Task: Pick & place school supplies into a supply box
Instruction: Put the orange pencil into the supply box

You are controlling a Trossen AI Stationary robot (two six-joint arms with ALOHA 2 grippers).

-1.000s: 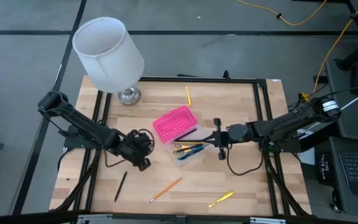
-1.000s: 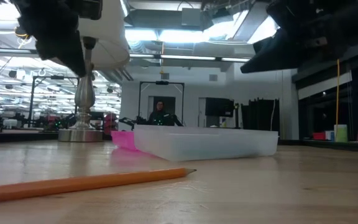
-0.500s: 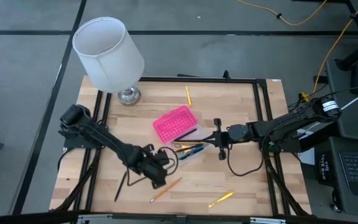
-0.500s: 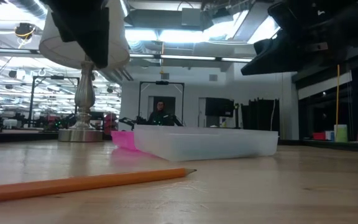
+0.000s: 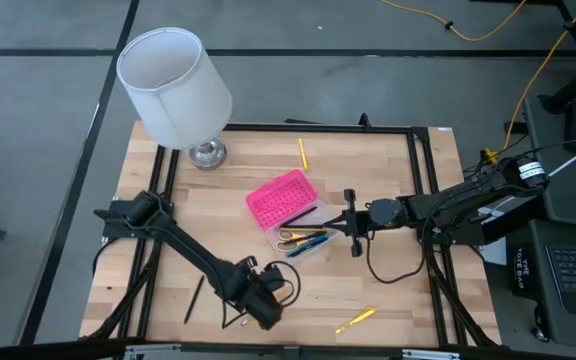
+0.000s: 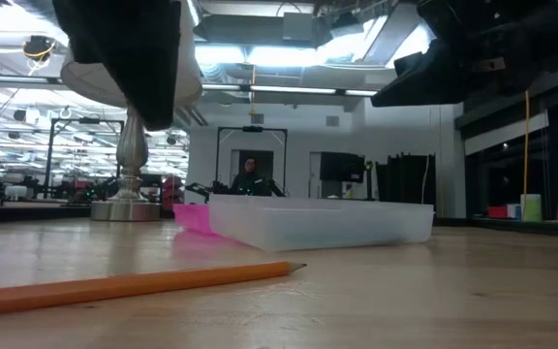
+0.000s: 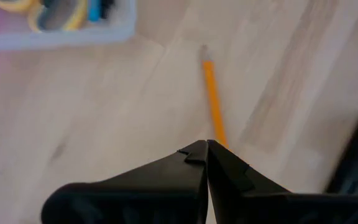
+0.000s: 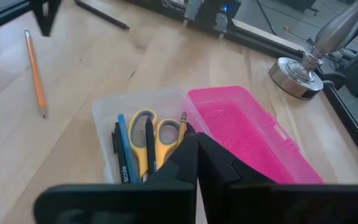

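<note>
Left hand (image 7: 205, 152) clenched, empty, above the orange pencil (image 7: 212, 102) on the near table; the pencil runs lengthwise ahead of the fingertips — the nearer arm; right hand (image 8: 197, 144) clenched, empty, hovers at the open box (image 5: 298, 245).

Your left arm (image 5: 183, 247) slants across the near-left table (image 5: 408, 310); bare wood lies near right except a yellow pen (image 5: 355, 320). The lamp (image 5: 175, 85) blocks the far-left corner; the box (image 5: 290, 212) fills the middle.
</note>
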